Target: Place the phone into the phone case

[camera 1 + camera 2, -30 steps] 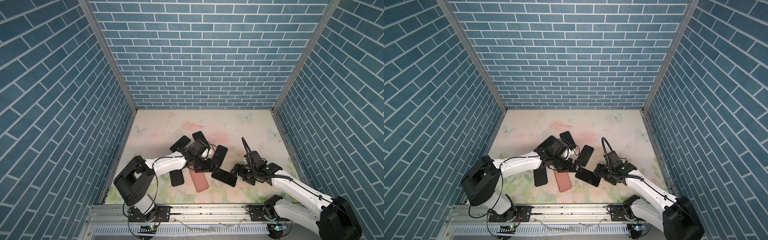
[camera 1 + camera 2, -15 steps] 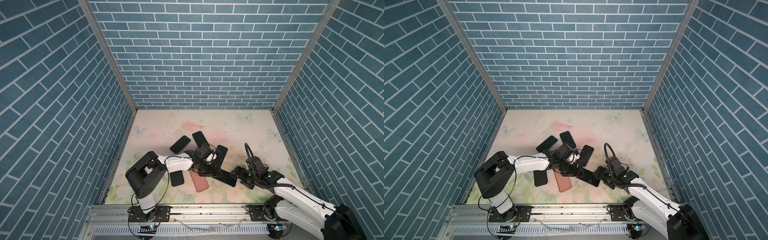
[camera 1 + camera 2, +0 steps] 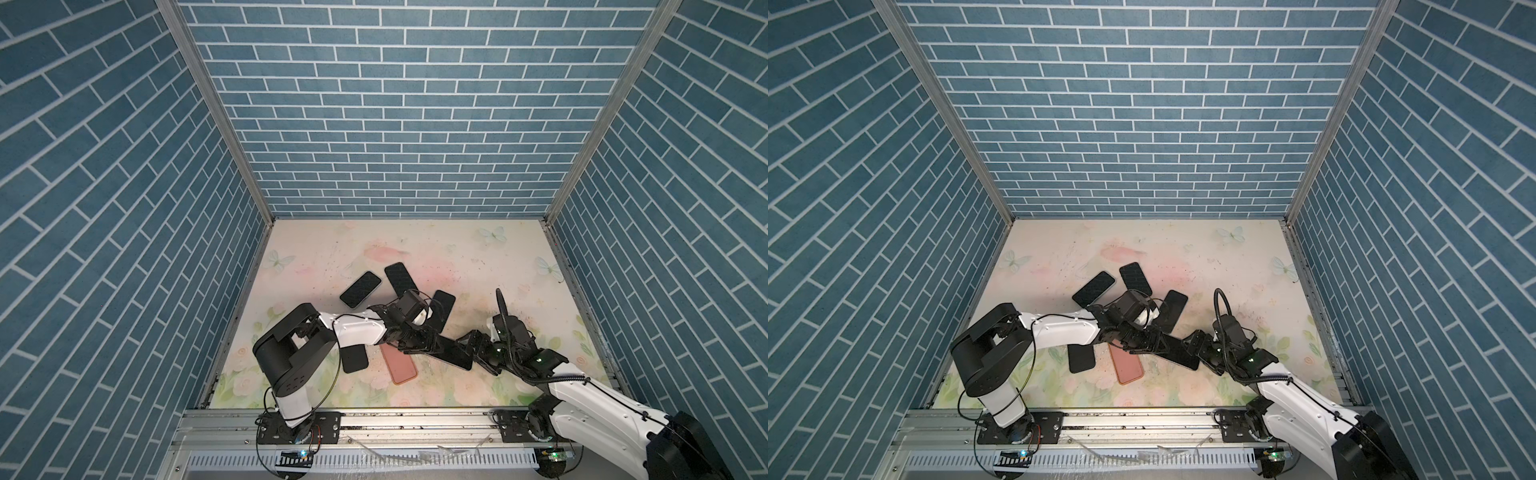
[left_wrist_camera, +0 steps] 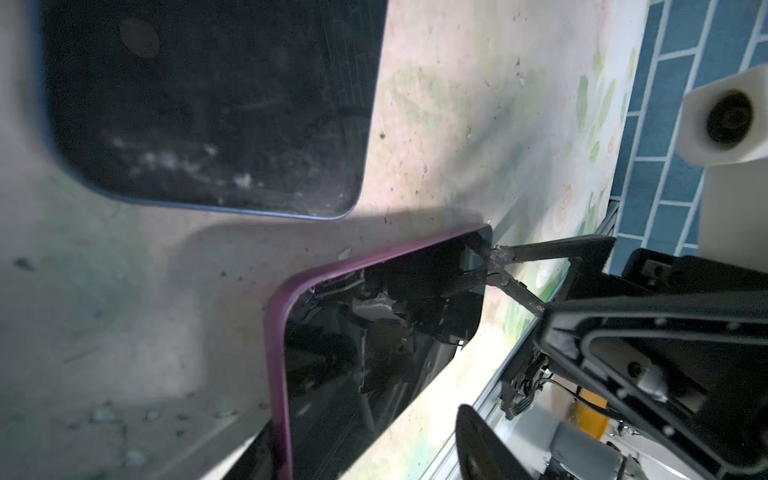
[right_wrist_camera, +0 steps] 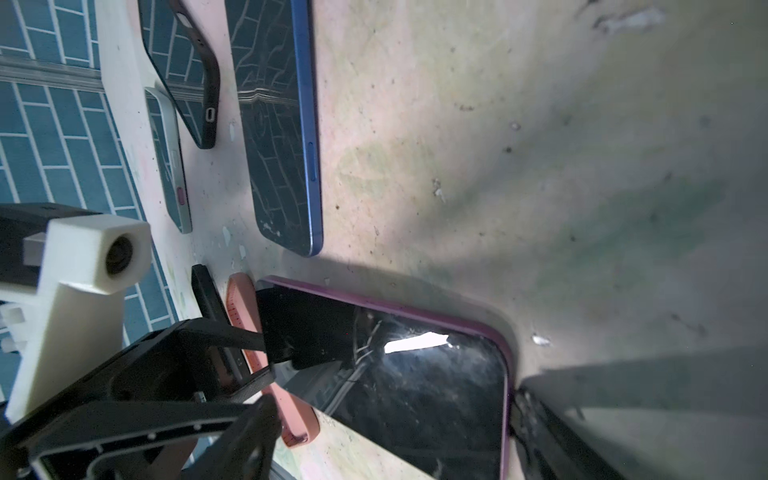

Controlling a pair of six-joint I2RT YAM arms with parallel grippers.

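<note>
As both jaws face, the phone (image 3: 451,352) lies between them.

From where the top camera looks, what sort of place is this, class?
Probably a robot test booth: brick-pattern walls enclose a floral tabletop, two robot arms are mounted on a metal rail, and phones lie scattered.

L gripper (image 3: 416,345) low, R gripper (image 3: 473,353) open wide
</note>
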